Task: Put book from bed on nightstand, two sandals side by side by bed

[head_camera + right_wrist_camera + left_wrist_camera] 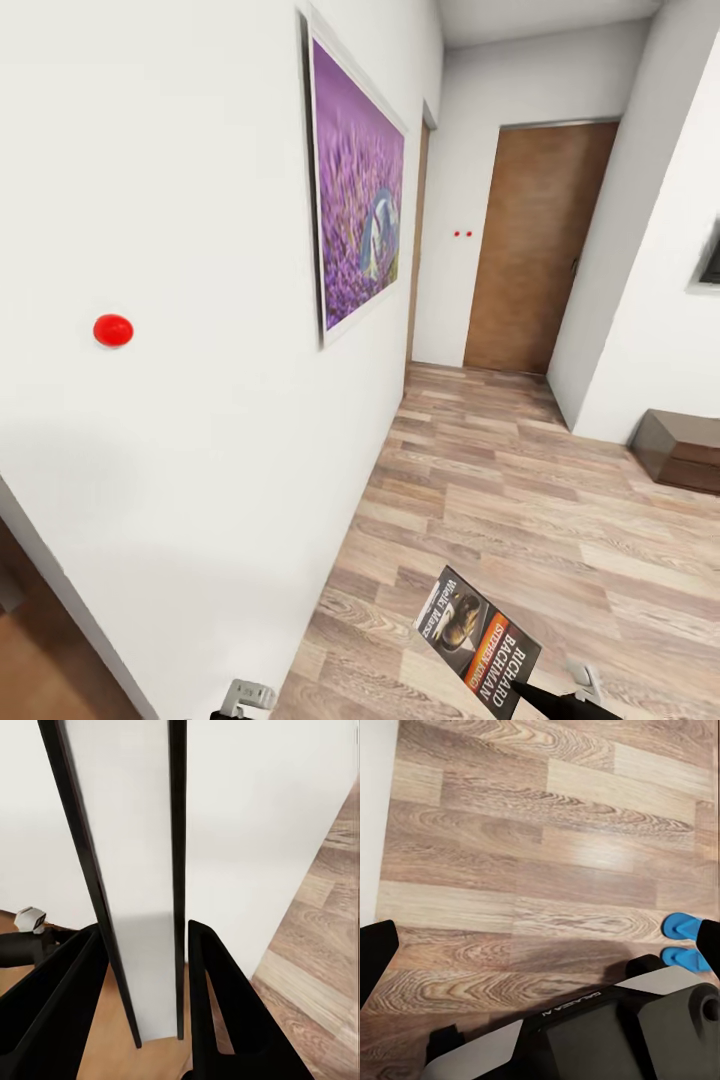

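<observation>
The right gripper [142, 982] clamps the thin dark grey paperback book [478, 641], lettered "RICHARD BACHMAN" beside an orange band, above the light wood-plank floor [520, 500]. The left gripper is open and empty. Two bright blue sandals [684, 940] lie on the floor.

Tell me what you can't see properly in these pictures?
- Book: in the head view the bottom edge cuts off where the right hand holds it.
- Book cover: the right wrist view shows its edge and plain side, not the picture.
- Wall frame: cut by the head view's right edge.
</observation>
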{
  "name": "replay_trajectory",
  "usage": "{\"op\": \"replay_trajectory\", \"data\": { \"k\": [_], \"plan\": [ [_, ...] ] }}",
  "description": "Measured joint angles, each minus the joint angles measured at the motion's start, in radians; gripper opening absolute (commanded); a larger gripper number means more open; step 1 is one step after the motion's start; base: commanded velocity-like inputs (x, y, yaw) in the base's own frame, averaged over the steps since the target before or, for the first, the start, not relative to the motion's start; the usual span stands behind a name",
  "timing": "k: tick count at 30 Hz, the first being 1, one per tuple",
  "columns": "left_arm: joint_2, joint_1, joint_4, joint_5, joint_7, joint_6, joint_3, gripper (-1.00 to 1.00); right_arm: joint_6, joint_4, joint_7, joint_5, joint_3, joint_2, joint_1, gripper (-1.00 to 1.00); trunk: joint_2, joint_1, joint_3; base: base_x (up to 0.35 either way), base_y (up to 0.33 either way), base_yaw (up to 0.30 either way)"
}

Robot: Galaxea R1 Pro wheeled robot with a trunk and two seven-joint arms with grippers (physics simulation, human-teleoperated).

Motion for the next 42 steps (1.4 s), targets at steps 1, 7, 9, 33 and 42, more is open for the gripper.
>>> {"op": "replay_trajectory", "data": {
  "k": [1, 7, 9, 33, 42],
  "plan": [
    [0.0, 0.0, 0.0, 0.0, 0.0, 0.0, 0.0, 1.0, 0.0, 0.0, 0.0, 0.0, 0.0, 0.0, 0.0, -1.0, 0.0, 0.0, 0.0, 0.003, 0.0, -0.259],
    [0.0, 0.0, 0.0, 0.0, 0.0, 0.0, 0.0, 1.0, -0.001, 0.0, 0.001, 0.0, 0.0, 0.0, 0.0, -1.0, 0.0, 0.0, 0.0, 0.001, 0.0, -0.068],
    [0.0, 0.0, 0.0, 0.0, 0.0, 0.0, 0.0, 1.0, -0.001, 0.0, 0.0, 0.0, 0.0, 0.0, 0.0, -1.0, 0.0, 0.0, 0.0, 0.0, 0.0, -0.008],
    [0.0, 0.0, 0.0, 0.0, -0.001, 0.0, 0.0, 1.0, 0.0, 0.0, -0.001, 0.0, 0.0, 0.0, 0.0, -1.0, 0.0, 0.0, 0.0, 0.0, 0.0, -0.172],
    [0.0, 0.0, 0.0, 0.0, -0.001, -0.001, 0.001, 1.0, -0.001, 0.0, -0.001, 0.0, 0.0, 0.0, 0.0, -1.0, 0.0, 0.0, 0.0, 0.133, 0.0, -0.002]
  ]
}}
